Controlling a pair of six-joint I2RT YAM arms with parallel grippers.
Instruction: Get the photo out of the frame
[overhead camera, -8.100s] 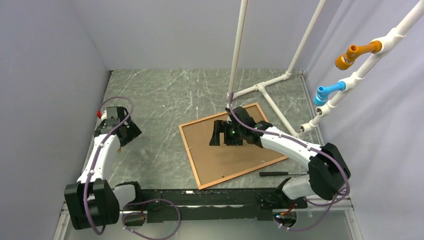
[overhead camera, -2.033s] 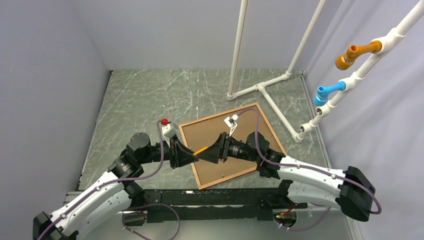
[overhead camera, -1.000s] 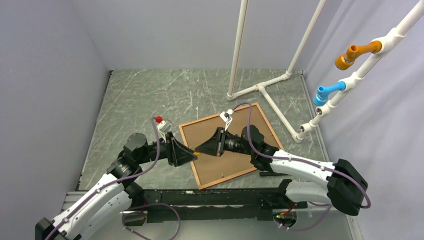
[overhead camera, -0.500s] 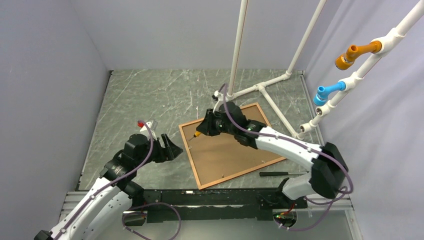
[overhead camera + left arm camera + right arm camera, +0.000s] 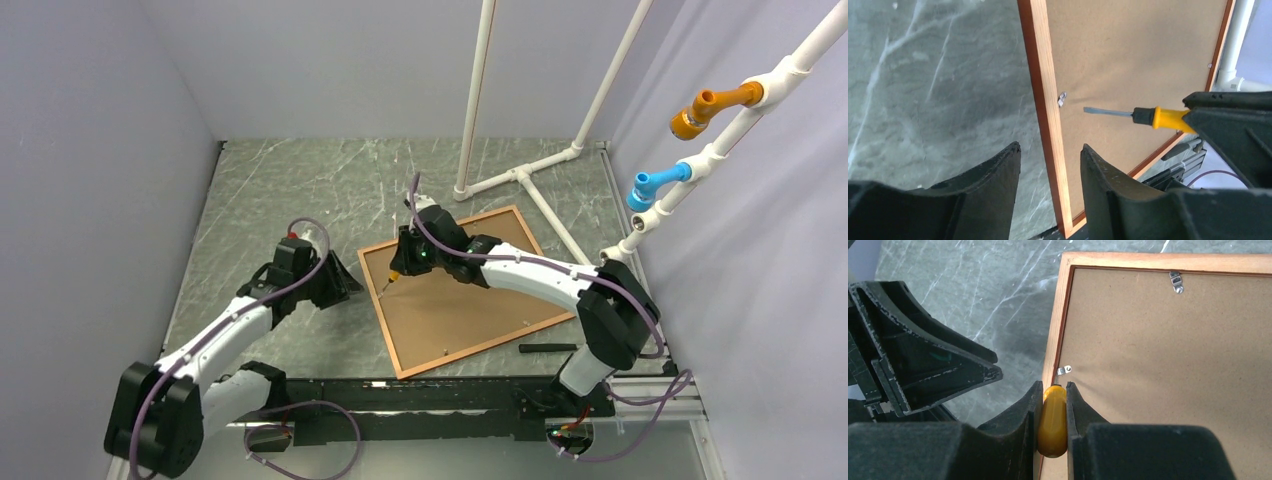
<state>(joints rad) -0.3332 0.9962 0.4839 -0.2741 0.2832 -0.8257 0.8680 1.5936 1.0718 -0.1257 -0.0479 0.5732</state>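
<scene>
The frame [image 5: 381, 315] lies face down on the table, and the photo's brown board back [image 5: 470, 300] fills it. My right gripper [image 5: 400, 262] is shut on a yellow-handled screwdriver [image 5: 1053, 415]. Its blade [image 5: 1105, 112] points at a small metal clip [image 5: 1062, 98] on the frame's left rail [image 5: 1045, 90]. A second clip [image 5: 1176, 280] sits on the far rail. My left gripper [image 5: 335, 285] stands open just left of the left rail, which shows between its fingers [image 5: 998, 180] farther off. Nothing is in its grip. The printed side is hidden.
A white pipe stand [image 5: 520, 175] rises behind the frame. More pipes with an orange fitting [image 5: 712, 108] and a blue fitting [image 5: 655, 185] run up the right side. A black tool [image 5: 548, 348] lies by the frame's near right corner. Grey walls close in the table.
A second ago both grippers met at the screwdriver over the frame. The left one let go and drew back left. The right one carried the screwdriver to the frame's left rail.
</scene>
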